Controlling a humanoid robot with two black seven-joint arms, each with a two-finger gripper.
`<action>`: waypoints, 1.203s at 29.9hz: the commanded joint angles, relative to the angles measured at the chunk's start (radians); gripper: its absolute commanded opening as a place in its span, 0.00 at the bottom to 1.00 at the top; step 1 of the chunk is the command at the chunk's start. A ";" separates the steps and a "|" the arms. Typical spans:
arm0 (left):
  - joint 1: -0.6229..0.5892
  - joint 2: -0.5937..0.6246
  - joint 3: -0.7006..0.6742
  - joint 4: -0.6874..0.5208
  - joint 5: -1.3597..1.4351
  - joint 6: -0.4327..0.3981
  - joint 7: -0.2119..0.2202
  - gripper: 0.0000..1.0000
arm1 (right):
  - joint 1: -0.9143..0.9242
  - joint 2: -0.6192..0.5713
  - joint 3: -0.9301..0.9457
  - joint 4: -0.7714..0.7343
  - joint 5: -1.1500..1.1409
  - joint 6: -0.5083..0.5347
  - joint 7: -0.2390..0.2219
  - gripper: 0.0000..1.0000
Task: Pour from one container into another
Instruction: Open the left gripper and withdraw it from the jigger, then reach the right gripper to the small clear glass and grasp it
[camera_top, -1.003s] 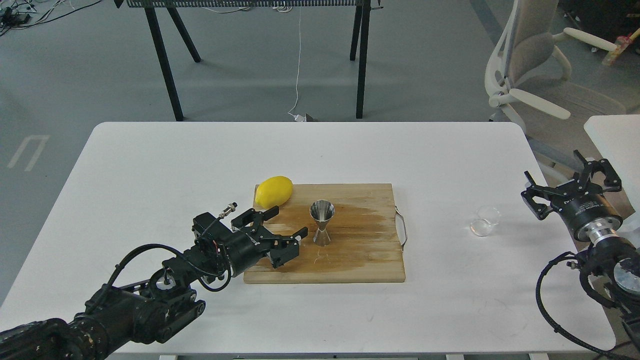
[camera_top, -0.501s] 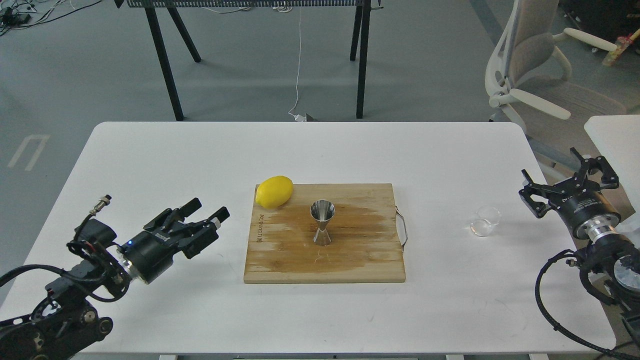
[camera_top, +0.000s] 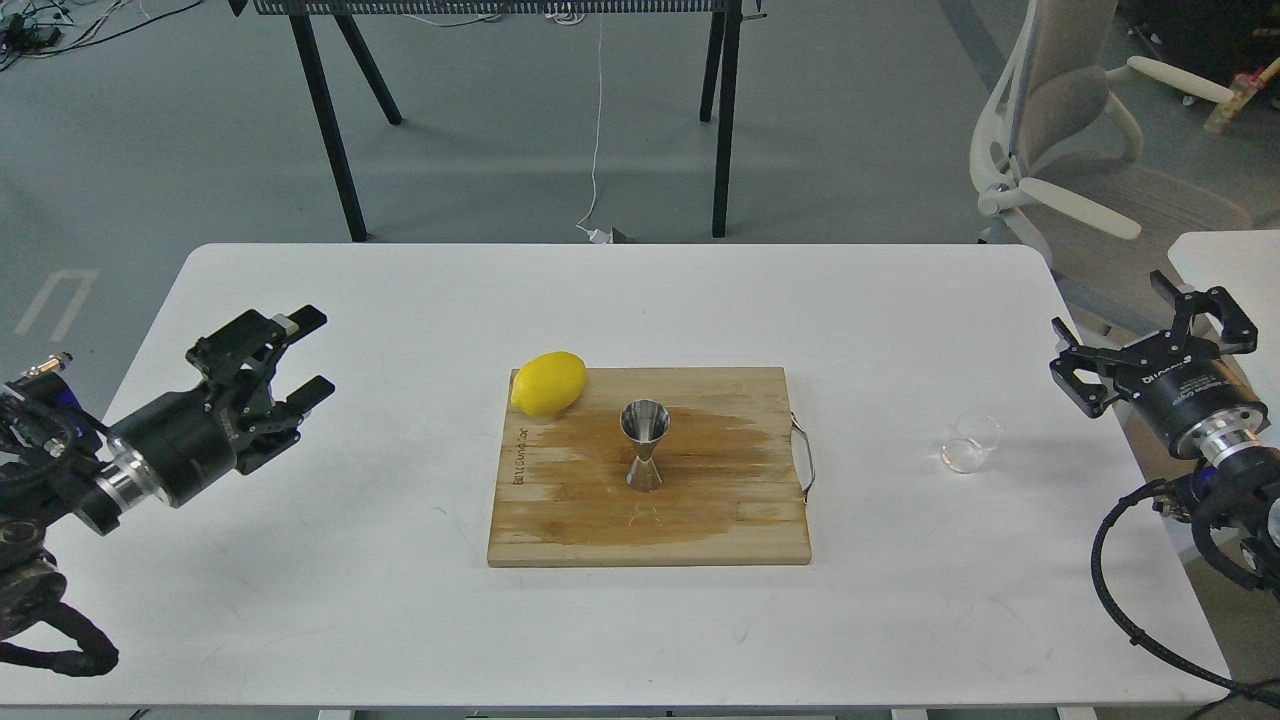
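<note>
A rectangular wooden cutting board (camera_top: 700, 520) with a thin metal handle on its right edge lies in the middle of the white table (camera_top: 400, 300). The small shiny steel hourglass-shaped jigger (camera_top: 644, 445) stands upright near the board's centre, on a darker, wet-looking patch of wood. A yellow lemon (camera_top: 548, 383) rests on the board's far left corner. The small clear see-through cup (camera_top: 969, 442) stands upright on the table, well to the right of the board. The black left gripper (camera_top: 300, 352) hovers well to the left of the board, its fingers apart and holding nothing. The black right gripper (camera_top: 1153, 321) sits beyond the cup, further right of the board, its fingers spread wide and empty.
</note>
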 joint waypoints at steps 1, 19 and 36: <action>-0.010 0.002 -0.015 0.122 -0.222 -0.127 0.000 0.99 | -0.013 -0.003 0.001 0.065 0.056 0.000 -0.065 0.99; 0.007 -0.077 -0.019 0.184 -0.758 -0.127 0.000 0.99 | -0.199 -0.004 0.005 0.248 0.235 -0.400 -0.233 0.99; 0.009 -0.103 -0.013 0.225 -0.755 -0.127 0.000 0.99 | -0.177 0.072 0.030 0.128 0.231 -0.400 -0.227 0.99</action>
